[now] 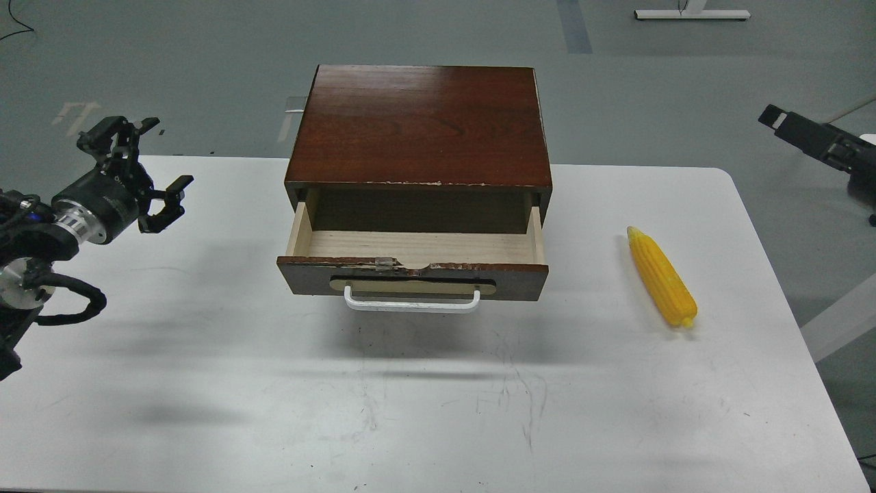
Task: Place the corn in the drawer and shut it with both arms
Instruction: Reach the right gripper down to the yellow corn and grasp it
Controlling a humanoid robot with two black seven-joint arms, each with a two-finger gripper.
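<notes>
White table [205,383], scuffed near the front. Cabinet [421,123]: dark reddish-brown wood, glossy top, chipped along its front edge, standing at the table's middle rear and overhanging the far edge. Drawer [410,248]: pulled out toward the viewer, pale wood inside, nothing in it; dark front panel with a notched, chipped top edge. Handle [412,303]: white bar on a tan oval plate, centred on the drawer front. Corn [661,276]: yellow cob lying flat on the table, well to the right of the drawer, apart from it, pointed end toward the rear, blunt end toward the front right. Left gripper [145,168]: at the left edge of the table, held above the surface, well apart from the drawer; fingers spread wide, nothing between them. Left arm [41,233]: black, silver wrist ring, cables looped below it. Right gripper [773,115]: black, beyond the table's right rear corner, above the floor; seen dark and end-on, so whether its fingers are apart cannot be told; it seems to hold nothing.
</notes>
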